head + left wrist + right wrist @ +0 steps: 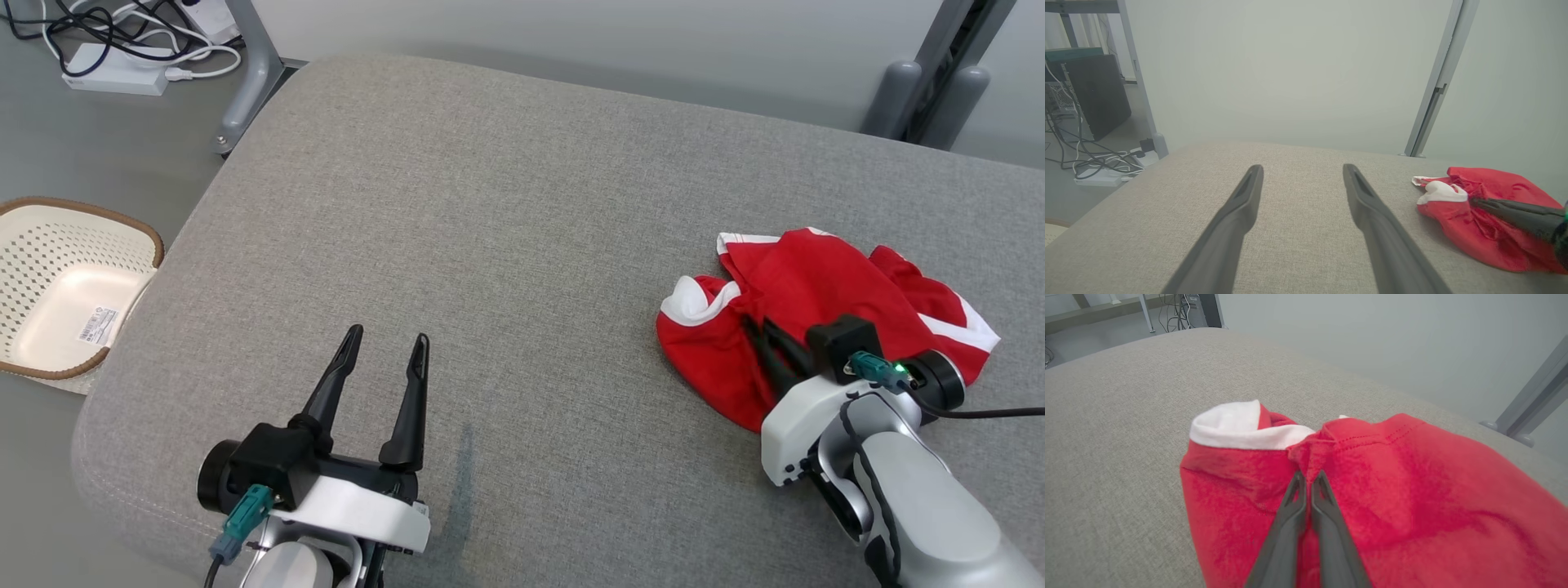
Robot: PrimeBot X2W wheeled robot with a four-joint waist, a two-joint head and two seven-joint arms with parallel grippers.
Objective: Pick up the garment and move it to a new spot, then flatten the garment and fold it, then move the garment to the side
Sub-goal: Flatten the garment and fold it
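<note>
Pinching the garment's (1412,477) near fold with our right pincer (1310,475) almost shut, we hold our left pincer (389,336) wide, empty, well apart leftward.

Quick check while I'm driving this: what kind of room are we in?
Probably a lab or office test bay, not a home: the red garment lies on a grey padded bench, a power strip with tangled cables sits on the floor, and a dark equipment case stands nearby.

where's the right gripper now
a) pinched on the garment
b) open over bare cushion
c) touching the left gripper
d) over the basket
a: the right gripper has its fingers drawn nearly together on a red fold of the garment.
</note>
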